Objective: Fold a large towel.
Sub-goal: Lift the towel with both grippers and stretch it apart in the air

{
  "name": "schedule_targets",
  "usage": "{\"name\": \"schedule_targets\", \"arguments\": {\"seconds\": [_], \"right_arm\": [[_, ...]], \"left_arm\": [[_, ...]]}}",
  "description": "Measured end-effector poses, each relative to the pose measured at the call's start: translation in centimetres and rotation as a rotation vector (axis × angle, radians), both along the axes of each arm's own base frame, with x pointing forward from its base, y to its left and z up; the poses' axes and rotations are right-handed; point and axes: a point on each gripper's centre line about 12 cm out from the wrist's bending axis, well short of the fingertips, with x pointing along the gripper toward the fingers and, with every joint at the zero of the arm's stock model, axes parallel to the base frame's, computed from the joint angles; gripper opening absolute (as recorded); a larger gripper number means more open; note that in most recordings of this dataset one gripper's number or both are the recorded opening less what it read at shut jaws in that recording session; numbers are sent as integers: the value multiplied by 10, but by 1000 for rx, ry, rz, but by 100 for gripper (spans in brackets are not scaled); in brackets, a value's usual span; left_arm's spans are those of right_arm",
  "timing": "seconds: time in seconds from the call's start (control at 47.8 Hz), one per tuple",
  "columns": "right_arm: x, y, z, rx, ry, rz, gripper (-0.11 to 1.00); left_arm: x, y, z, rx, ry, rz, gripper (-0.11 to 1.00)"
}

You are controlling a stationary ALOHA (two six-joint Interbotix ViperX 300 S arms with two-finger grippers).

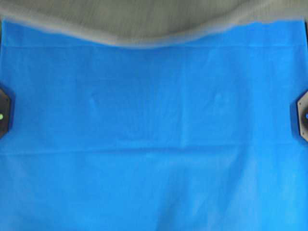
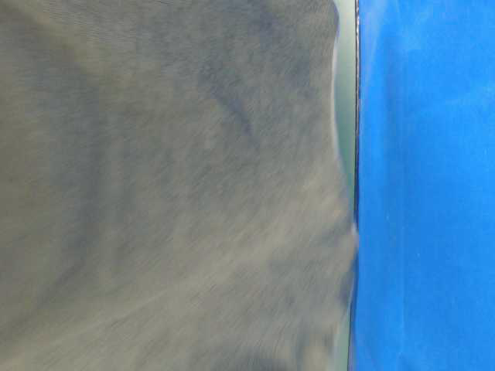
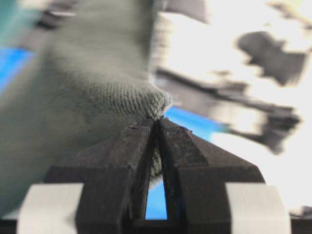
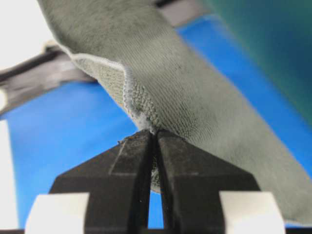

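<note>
**Both claws clamp a lifted grey-green towel above a blue sheet**

Overhead view: A bright blue sheet (image 1: 154, 144) covers nearly the whole frame, with faint crease lines running across it. The towel (image 1: 144, 19), grey-green and blurred, fills the top edge and sags in a shallow curve at the middle, hiding the far part of the sheet. 2 dark angular fittings sit at mid-height, 1 at the left edge (image 1: 4, 111) and 1 at the right edge (image 1: 302, 115). No claw shows in this view.

Table-level view: The towel (image 2: 170, 185) hangs close to the camera and fills the left 2/3 of the frame, fuzzy and streaked with blur. Blue sheet (image 2: 425, 185) fills the right 1/3. A thin pale strip separates the 2.

Left wrist view: The left claw (image 3: 157, 127), black with pale pads at its base, has its jaws together on a corner of the towel (image 3: 97, 97). The knitted weave is sharp at the pinched corner, and the cloth spreads away up and to the left. A sliver of blue shows between the jaws lower down. The background is bright and blurred.

Right wrist view: The right claw (image 4: 155, 136) is likewise pinched shut on a towel (image 4: 195, 97) corner. A thin pale stitched border (image 4: 127, 92) curls just above the jaws. The cloth runs diagonally from upper left to lower right, with the sheet (image 4: 63, 136) beneath.
</note>
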Motion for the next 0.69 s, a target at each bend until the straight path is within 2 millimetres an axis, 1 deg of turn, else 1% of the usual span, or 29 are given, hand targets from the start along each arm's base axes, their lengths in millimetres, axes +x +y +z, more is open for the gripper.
{"name": "schedule_targets", "arguments": {"seconds": [0.105,0.167,0.251,0.335,0.439,0.523,0.607,0.69], "right_arm": [[3,27,13,8,-96,167,3],[4,41,20,11,-159,247,3],[7,58,28,18,-238,341,3],[14,70,29,24,-257,388,3],[28,75,20,44,-228,376,3],[38,77,11,48,-195,352,3],[40,72,3,27,-147,299,3],[36,56,-4,1,-85,191,3]], "left_arm": [[-8,-19,15,-55,-69,-111,3],[-9,-24,18,-73,-81,-144,3],[-4,-26,17,-85,-70,-150,3],[8,-30,12,-107,-38,-156,3],[22,-34,3,-129,15,-160,3],[22,-35,0,-136,42,-160,3],[19,-33,-2,-134,68,-155,3],[21,-25,-9,-128,112,-109,3]]}}
